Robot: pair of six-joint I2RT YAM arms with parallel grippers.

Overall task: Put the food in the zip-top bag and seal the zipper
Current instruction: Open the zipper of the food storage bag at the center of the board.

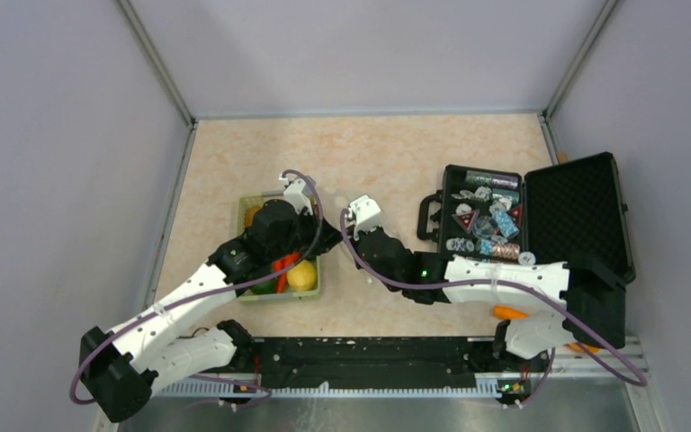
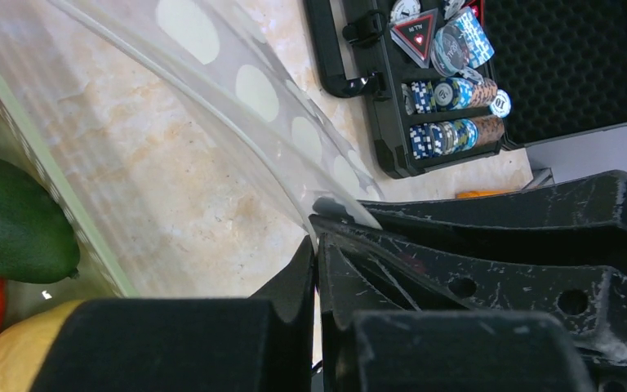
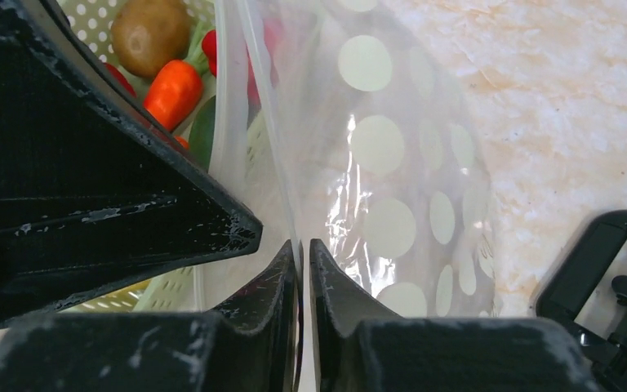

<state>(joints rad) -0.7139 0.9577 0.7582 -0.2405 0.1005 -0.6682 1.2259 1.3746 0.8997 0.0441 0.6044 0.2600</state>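
Observation:
The clear zip-top bag [image 2: 253, 90] with white dots hangs stretched between my two grippers, over the table right of the basket. My left gripper [image 2: 317, 243] is shut on the bag's mouth edge, and the whitish zipper [image 2: 212, 110] runs up from its jaws. My right gripper [image 3: 302, 245] is shut on the same edge of the bag [image 3: 375, 139], close beside the left one. In the top view the left gripper [image 1: 322, 236] and right gripper [image 1: 353, 245] nearly touch. The food [image 1: 299, 274] lies in the pale green basket: brown piece [image 3: 151, 33], orange carrot [image 3: 171, 90], dark green piece [image 2: 8, 220].
The pale green basket [image 1: 245, 207] stands under the left arm. An open black case [image 1: 585, 211] of poker chips stands to the right, its handle [image 3: 612, 269] near the bag. An orange carrot [image 1: 510, 312] lies by the right arm's base.

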